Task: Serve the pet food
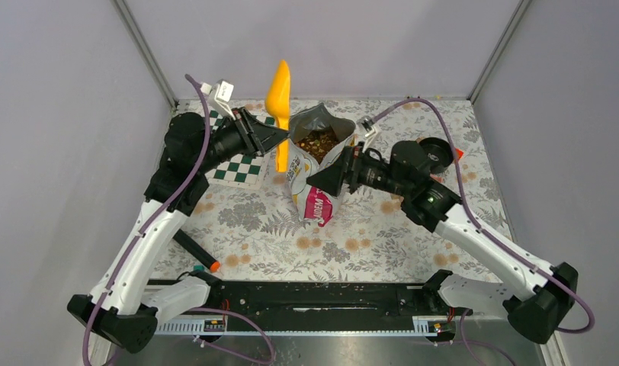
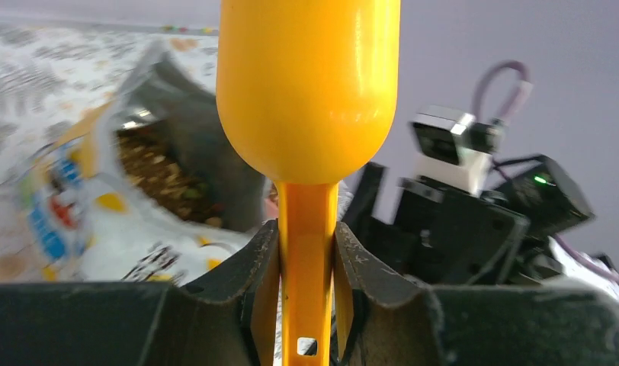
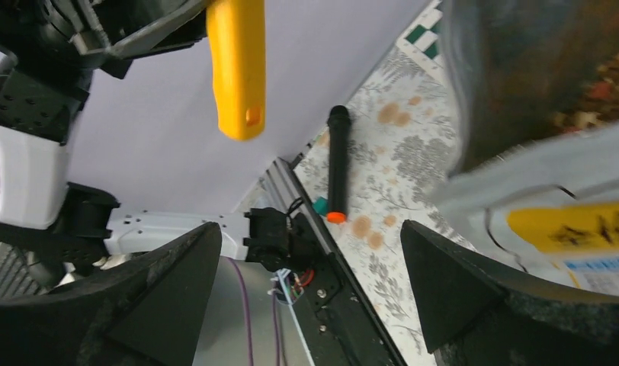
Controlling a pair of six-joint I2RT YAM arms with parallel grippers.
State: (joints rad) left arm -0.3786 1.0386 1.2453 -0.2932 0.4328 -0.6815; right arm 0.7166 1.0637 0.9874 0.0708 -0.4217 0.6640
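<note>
Pinches upright scoop [image 1: 277, 91] handle in left gripper [image 2: 306, 255], just left of pet food [image 1: 322, 142] in bag [image 1: 312, 200]; holds right gripper [image 3: 310, 252] spread beside bag.

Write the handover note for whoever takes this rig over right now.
Left gripper: shut on the handle of the yellow scoop, its cup raised beside the bag's mouth.
Right gripper: open at the bag's front, gripping nothing.
Bag: upright at mid-table, top open, kibble inside.
Done: scoop in hand, bag open.
Left: scoop kibble and serve it. Whether the scoop already holds any cannot be told.
</note>
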